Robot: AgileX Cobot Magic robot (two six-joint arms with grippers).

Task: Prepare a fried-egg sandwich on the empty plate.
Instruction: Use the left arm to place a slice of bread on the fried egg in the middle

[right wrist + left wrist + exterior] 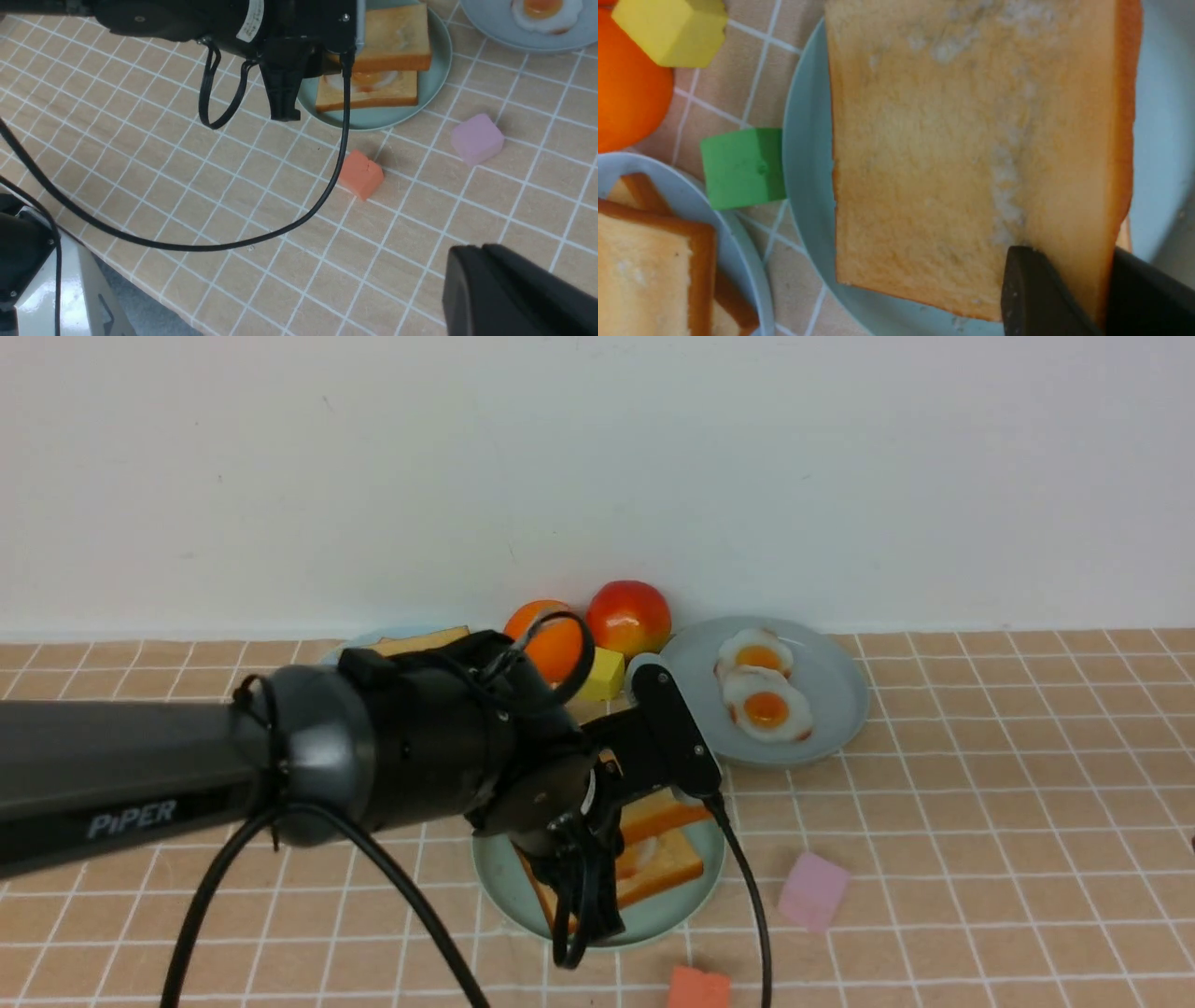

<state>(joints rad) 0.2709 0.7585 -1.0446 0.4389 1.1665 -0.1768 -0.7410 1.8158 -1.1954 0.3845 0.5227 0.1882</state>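
Mint plate [674, 910]: mid-counter
Toast [962, 154]: my left pincer [1092, 289] gripped it over egg [369, 79]
Right pincer [514, 289]: shut and raised

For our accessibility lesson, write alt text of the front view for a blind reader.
The robot's left arm holds a toast slice over a fried egg on a lower slice on the mint-green plate. Behind, two fried eggs sit on a blue-grey plate; fruit and coloured blocks lie around.
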